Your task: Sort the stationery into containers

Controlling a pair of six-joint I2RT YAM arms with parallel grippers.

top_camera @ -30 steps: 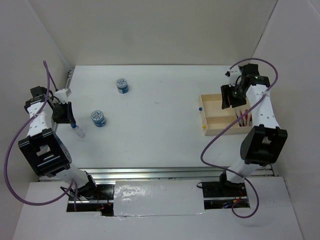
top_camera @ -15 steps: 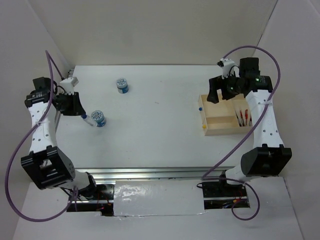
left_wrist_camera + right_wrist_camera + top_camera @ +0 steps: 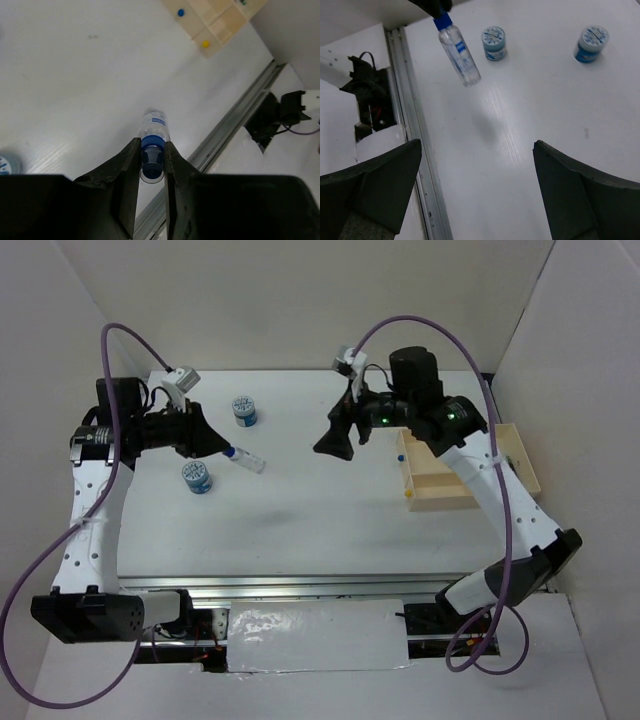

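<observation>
White table (image 3: 330,530) was matte, with a faint grey shadow (image 3: 268,508) left of centre and one small dark speck (image 3: 585,132) on its surface. Plain white walls (image 3: 300,300) enclosed it at the back and on both sides. A silver metal rail (image 3: 300,586) ran the length of the near table edge. On the near side of the rail lay a white board (image 3: 90,670), with a glossy, wrinkled sheet (image 3: 315,638) at its middle.
</observation>
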